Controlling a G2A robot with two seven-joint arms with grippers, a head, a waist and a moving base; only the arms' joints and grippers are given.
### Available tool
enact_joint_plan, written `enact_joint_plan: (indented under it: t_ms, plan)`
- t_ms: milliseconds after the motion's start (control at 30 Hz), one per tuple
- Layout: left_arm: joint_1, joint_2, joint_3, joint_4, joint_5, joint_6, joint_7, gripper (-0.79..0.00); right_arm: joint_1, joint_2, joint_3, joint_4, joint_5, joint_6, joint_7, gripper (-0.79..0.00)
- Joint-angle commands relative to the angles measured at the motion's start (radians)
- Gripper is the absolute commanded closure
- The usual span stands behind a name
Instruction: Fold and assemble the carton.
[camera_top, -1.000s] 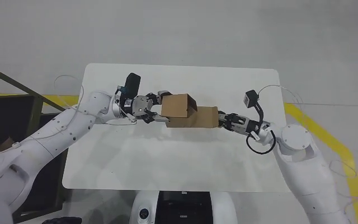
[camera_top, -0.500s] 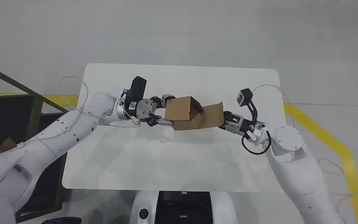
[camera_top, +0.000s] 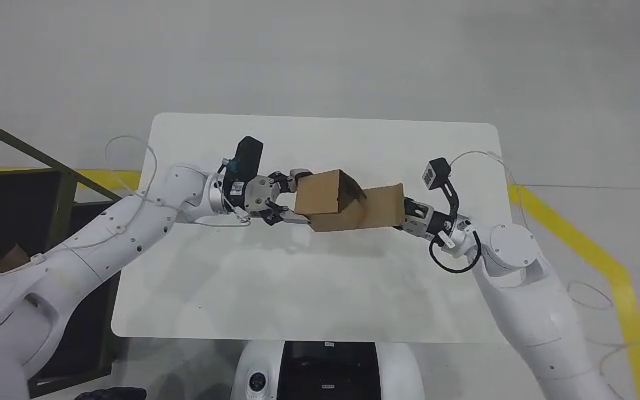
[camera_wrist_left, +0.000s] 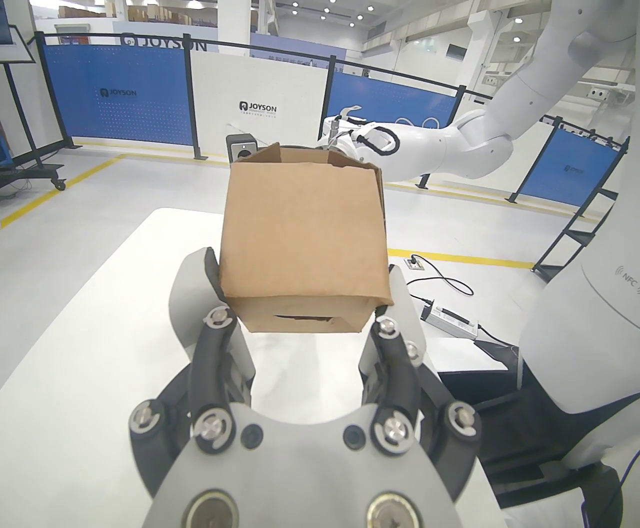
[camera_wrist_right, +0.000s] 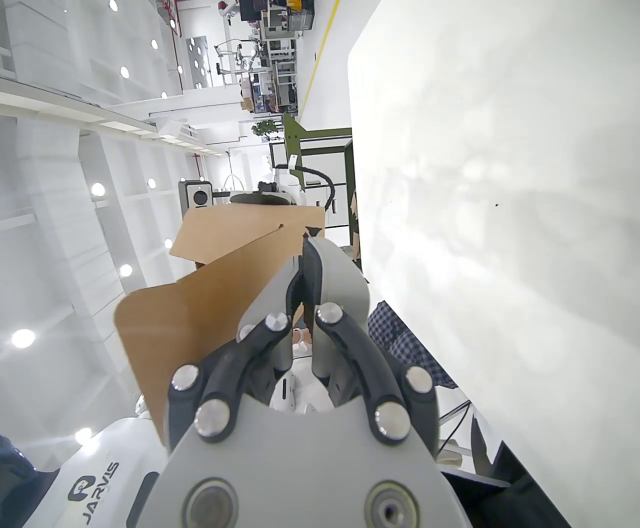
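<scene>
Carton (camera_top: 335, 198) of brown cardboard is held up in the air over the middle of our white surface (camera_top: 300, 290). We hold it from one end.

Our left end effector (camera_top: 288, 195) has one finger pressed on each side of the carton's closed end, so it grips the carton tight. From the left wrist view we see that closed end facing us, with a thin slot cut across it. The surface shows under it. The far end of the carton is open, and its edges stick up.

Our right end effector (camera_top: 405, 217) is at the other end. Its fingers (camera_wrist_right: 340, 280) are squeezed together under a loose flap that sticks out from the carton toward the right arm. From above, the flap looks tilted, and it joins the boxy part near the middle of the carton.

Past the surface we see grey floor (camera_top: 560, 90) with a yellow line (camera_top: 575, 242) on it, on the right arm's side.
</scene>
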Motion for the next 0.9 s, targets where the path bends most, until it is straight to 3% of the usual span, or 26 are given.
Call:
enact_joint_plan:
  t_ms: [0, 433, 867]
  plan:
    - [0.001, 0.001, -0.001, 0.001, -0.001, 0.000, -0.001, -0.194, -0.006, 0.002, 0.010, -0.002, 0.000, 0.002, 0.000, 0.000]
    - [0.003, 0.006, 0.000, -0.008, -0.007, 0.000, -0.030, -0.194, -0.027, 0.015, 0.087, -0.005, 0.008, 0.000, -0.003, 0.000]
    - [-0.006, -0.004, 0.002, -0.008, -0.022, 0.000, -0.134, -0.200, 0.024, 0.013, 0.047, -0.015, -0.027, 0.016, 0.028, 0.000]
